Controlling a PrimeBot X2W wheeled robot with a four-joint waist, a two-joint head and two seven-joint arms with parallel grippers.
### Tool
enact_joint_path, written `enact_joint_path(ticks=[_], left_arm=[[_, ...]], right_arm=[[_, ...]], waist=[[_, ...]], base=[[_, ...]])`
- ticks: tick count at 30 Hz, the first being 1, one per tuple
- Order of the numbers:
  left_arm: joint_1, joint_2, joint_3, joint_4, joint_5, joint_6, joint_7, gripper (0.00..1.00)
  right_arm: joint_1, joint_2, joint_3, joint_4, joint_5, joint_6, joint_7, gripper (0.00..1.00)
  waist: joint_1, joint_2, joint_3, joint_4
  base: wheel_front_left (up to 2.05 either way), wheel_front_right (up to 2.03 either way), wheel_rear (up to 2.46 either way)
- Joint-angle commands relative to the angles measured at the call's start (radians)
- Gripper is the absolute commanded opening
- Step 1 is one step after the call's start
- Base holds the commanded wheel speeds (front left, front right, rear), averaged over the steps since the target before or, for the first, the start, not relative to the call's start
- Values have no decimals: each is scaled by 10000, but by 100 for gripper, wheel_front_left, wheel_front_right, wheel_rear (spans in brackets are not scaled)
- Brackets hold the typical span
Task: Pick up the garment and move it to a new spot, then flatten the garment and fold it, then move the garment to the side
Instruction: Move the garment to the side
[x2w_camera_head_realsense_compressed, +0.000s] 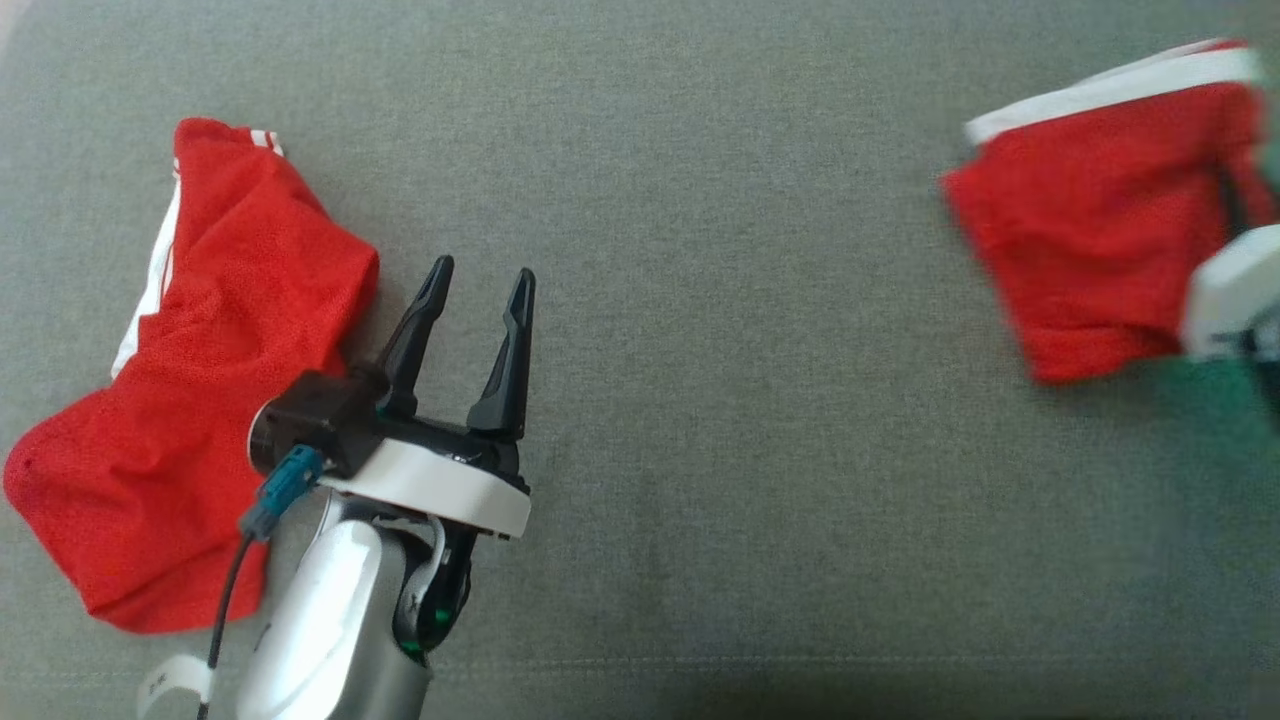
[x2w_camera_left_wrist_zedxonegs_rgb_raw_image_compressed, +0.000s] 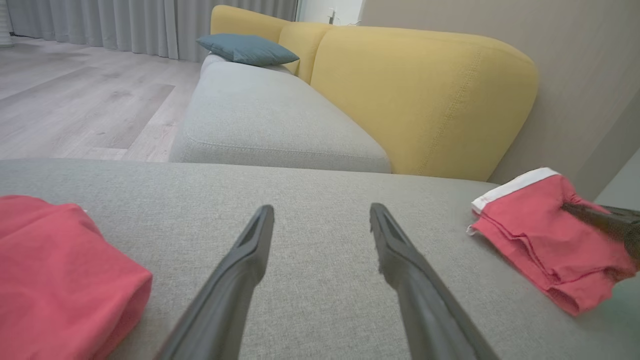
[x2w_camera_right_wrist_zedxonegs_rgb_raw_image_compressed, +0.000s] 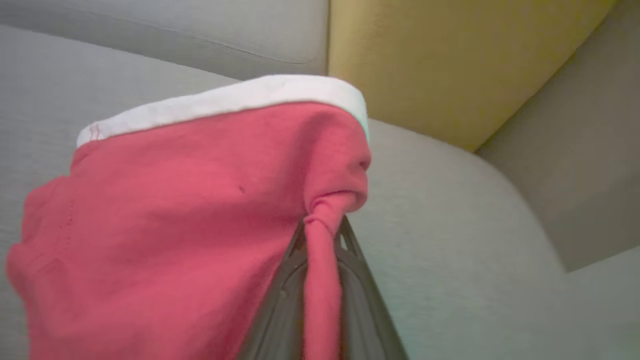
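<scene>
Now, in the head view, the left gripper (x2w_camera_head_realsense_compressed: 482, 270) is hovering spread beside a loose garment (x2w_camera_head_realsense_compressed: 200, 400); the folded garment (x2w_camera_head_realsense_compressed: 1090, 220) is sitting far right on the sofa (x2w_camera_head_realsense_compressed: 750, 450). In the left wrist view, both fingers are standing apart. In the right wrist view, the right gripper (x2w_camera_right_wrist_zedxonegs_rgb_raw_image_compressed: 324, 240) is pinching its edge. I think the moving aside is under way; next, a gentle release is needed to keep the fold.

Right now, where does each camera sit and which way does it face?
Head: on the head, looking down at the grey cushion; left gripper open beside the crumpled red garment.
Left wrist: on the left arm, looking along its open fingers across the cushion to the yellow sofa back.
Right wrist: on the right arm, looking along the right gripper, shut on the folded red garment.
Shared: head and left wrist views both show both garments.
</scene>
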Motion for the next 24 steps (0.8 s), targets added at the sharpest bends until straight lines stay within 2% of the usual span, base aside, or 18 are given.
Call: enact_joint_path(ticks=[1,3,9,20,21,22,24], left_arm=[[-386,76,238,-338,-70,12,-122,100],[-422,76,220,-353,-105,8,-122,100],[-470,76,266,-359,-168,-16,-122,100],[-532,76,357,-279,-142,-80,-122,100],[-520,76,365,-253,-136,-87,-122,100],[-511,76,370,-239,-135,-89,-122,100],[-483,76,383,-198,-130,-93,-122,100]], right_arm=[[-234,-734,161,-292,-332,-9,25,0],[-278,-1128,-19,-231,-370,-9,91,0],[-302,-1573,-555,-287,-731,-9,138,0],[-240,-1387,-1707,-309,-1437,-9,273,0],[-238,-1297,-1855,-335,-1545,-9,291,71],[-242,-1242,-1954,-355,-1584,-9,281,100],[-252,-1102,-2067,-389,-1679,-9,254,100]], waist=[[0,0,79,7],[0,0,134,34],[0,0,272,122],[0,0,397,244],[0,0,369,236],[0,0,348,227],[0,0,271,191]], base=[[0,0,0],[0,0,0],[0,0,0],[0,0,0],[0,0,0],[0,0,0],[0,0,0]])
